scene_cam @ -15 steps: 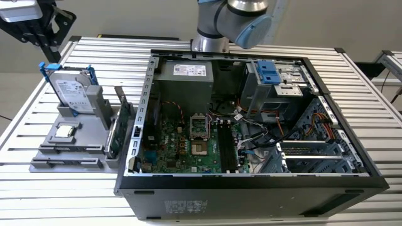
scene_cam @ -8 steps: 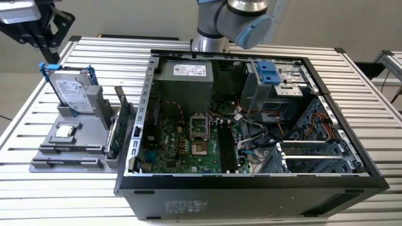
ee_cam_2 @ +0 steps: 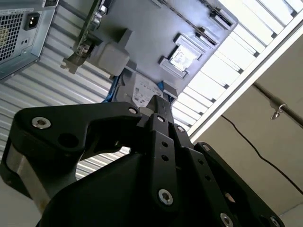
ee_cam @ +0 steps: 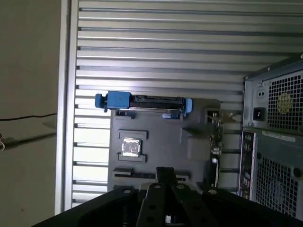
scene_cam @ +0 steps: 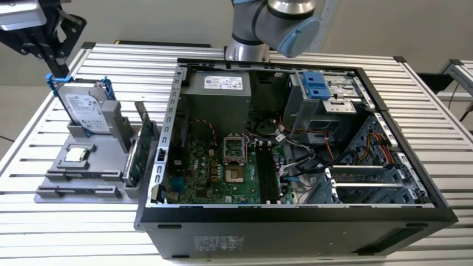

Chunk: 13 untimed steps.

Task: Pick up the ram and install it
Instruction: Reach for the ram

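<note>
Exterior view: claw just beside the hard drive's upper corner. The ram is apparently the dark strip at the fixture's end, farthest from the claw.
Second wrist view: fingers pressed together, seemingly empty.
First wrist view: same.
Advice: spread wide, centre on the stick's length.

Open computer case lies on its side on the slatted counter, motherboard facing up. Robot arm rises just behind the case. Beside the case, at the exterior view's left, sits a grey holder. Nearest the case on it, a green expansion card stands on edge. Farther out are a leaning hard drive in a blue frame and a processor chip lying flat. Gripper hangs at the drive's top corner farthest from the case, jaws drawn into one narrow tip.
</note>
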Each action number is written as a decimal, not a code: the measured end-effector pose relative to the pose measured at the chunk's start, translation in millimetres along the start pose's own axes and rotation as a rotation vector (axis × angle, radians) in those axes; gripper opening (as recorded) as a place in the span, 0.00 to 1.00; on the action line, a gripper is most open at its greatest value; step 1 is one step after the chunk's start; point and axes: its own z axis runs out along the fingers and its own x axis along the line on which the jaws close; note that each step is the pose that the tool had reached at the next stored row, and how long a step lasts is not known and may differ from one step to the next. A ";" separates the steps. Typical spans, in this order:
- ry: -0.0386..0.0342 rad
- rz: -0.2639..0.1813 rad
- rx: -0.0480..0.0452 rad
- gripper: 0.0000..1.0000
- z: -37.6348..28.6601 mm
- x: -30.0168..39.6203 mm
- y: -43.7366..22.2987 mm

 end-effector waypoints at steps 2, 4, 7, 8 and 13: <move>-0.0007 -0.002 0.0000 0.00 -0.1 1.0 -1.8; -0.0007 -0.002 0.0001 0.00 -0.1 2.0 -3.4; -0.0007 -0.002 0.0001 0.00 -0.3 3.2 -6.2; -0.0007 -0.003 0.0001 0.00 -0.3 3.5 -7.2; -0.0008 -0.003 0.0000 0.00 -0.5 4.9 -12.5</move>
